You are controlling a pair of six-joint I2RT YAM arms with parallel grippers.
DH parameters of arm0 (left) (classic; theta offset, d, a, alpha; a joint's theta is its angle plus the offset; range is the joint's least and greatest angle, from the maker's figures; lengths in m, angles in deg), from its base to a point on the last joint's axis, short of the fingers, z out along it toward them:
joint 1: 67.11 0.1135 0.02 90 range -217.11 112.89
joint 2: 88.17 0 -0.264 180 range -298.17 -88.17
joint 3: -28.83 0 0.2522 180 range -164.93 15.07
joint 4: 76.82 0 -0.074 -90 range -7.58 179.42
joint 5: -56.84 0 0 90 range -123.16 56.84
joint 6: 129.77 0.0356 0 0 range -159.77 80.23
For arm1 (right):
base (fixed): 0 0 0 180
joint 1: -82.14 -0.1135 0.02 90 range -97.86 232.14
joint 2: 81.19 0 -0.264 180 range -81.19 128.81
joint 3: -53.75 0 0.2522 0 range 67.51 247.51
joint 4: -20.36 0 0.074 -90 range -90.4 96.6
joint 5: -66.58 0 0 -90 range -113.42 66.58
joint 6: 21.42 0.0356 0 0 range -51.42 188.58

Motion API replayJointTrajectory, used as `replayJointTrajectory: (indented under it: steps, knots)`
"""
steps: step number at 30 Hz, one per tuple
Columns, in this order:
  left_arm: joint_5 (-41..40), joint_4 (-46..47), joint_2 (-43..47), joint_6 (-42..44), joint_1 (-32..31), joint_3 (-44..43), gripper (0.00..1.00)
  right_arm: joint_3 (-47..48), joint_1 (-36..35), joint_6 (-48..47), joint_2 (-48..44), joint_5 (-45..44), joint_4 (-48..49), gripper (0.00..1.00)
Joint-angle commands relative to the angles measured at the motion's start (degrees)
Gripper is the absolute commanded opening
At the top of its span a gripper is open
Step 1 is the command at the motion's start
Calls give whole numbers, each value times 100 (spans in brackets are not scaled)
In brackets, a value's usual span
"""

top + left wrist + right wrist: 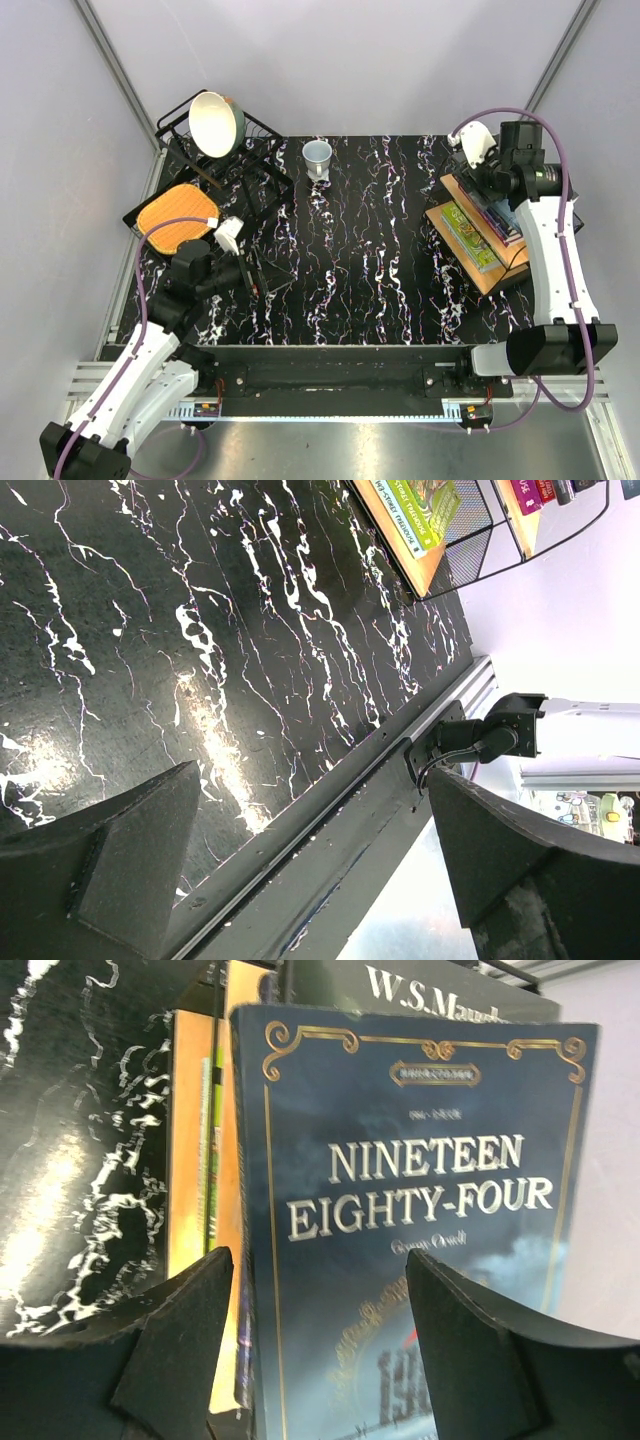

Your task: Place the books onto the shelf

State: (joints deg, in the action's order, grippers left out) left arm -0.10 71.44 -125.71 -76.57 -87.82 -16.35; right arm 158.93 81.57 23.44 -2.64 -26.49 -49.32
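The shelf [482,276] stands at the desk's [350,250] right edge, and all the books in view lie on it. A green book [470,235] rests flat on the shelf's lower board. A stack [497,212] of books sits on the tier above, toward the shelf's far side.

The right claw [318,1260] hangs over the far end of the shelf, right above that stack. In the wrist view its two fingers [180,1340] stand apart. Nineteen Eighty-Four [420,1180] fills the space beyond them, cover facing the camera. The book is wider than the gap between the fingers, so the claw is not clamped on it; whether a fingertip touches the cover cannot be told. A dark book [440,995] with white lettering shows just past its top edge. Beside its left edge the shelf's orange board shows, with the green book's edge against it.

The left claw [250,272] is well apart from the shelf, across the desk. It is spread wide and holds nothing, with bare desk between its fingers [130,860].
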Motion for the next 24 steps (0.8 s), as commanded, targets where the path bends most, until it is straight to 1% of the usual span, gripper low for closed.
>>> replayJointTrajectory:
  steps: [1,2,3,10,12,16,24]
  knots:
    - [69,119,98,173,23,-14,99,385,31,313,187,263,-147,73]
    - [78,128,98,173,23,4,99,420,32,339,231,289,-165,72]
    - [78,128,98,181,14,13,99,464,179,375,310,290,-208,70]
    - [104,119,106,217,14,4,99,842,207,463,592,474,-235,64]
    - [104,119,89,217,23,13,99,895,207,480,680,509,-244,58]
    - [96,145,71,217,23,22,99,1018,207,480,794,623,-279,56]
    - [96,180,36,217,14,48,99,1133,207,428,979,808,-288,55]
